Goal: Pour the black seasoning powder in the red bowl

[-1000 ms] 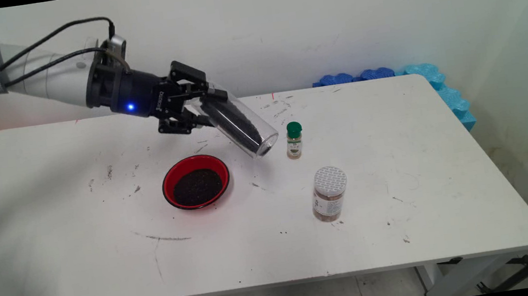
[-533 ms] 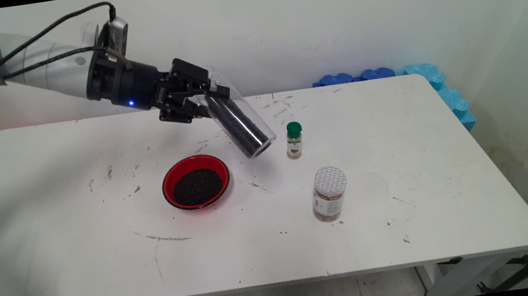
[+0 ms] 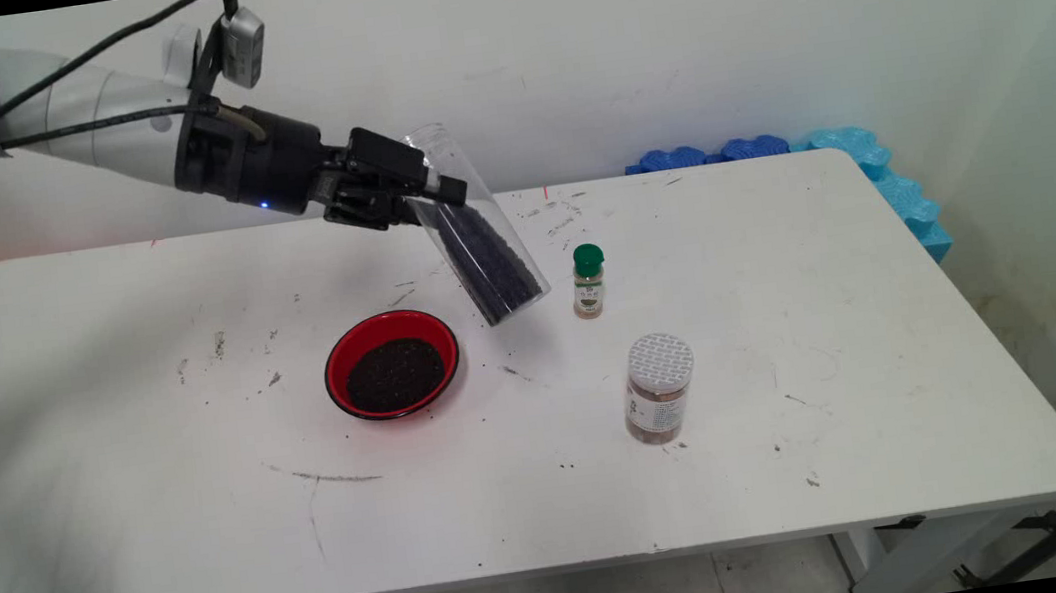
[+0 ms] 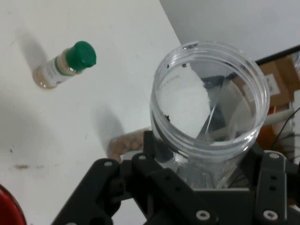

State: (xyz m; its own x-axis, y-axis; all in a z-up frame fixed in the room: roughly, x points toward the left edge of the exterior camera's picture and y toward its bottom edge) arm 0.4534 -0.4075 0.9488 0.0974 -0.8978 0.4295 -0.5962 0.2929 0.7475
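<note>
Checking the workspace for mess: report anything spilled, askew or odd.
The clear jar of dark grains hangs tilted in the end effector, above the table. Dark specks dot the table around the red bowl.

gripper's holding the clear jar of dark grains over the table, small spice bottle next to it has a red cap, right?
Not quite: the small spice bottle has a green cap, as the main view shows. The rest holds: the gripper grips the clear jar of dark grains, tilted above the table.

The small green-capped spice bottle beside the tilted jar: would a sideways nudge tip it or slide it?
Likely tip: the green-capped spice bottle stands tall and narrow on a small base. Once down, its round body would probably roll on the table. It looks light, so the seed-filled clear jar in the hand could topple it easily.
</note>
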